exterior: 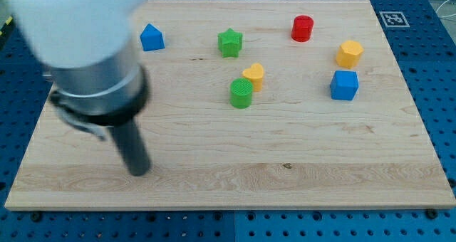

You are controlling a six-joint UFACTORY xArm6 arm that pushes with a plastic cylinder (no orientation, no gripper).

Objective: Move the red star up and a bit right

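You see my tip [139,172] on the desk [320,164] at the view's lower left, well apart from every block, tool [131,144] a bare rod holding nothing, red star not discernible, only a red cylinder [302,28] near the top.

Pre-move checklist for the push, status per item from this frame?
1. Target located: not ok. No red star shows; the only red piece is the red cylinder block. The arm may hide the star.
2. My tip seen: ok, on the wooden board, the view's lower left.
3. Tip clear of blocks: ok, touching none; the blue house-shaped block is well above it.
4. Lookalike: ok, the green star block differs by colour.
5. Push path: cannot tell.
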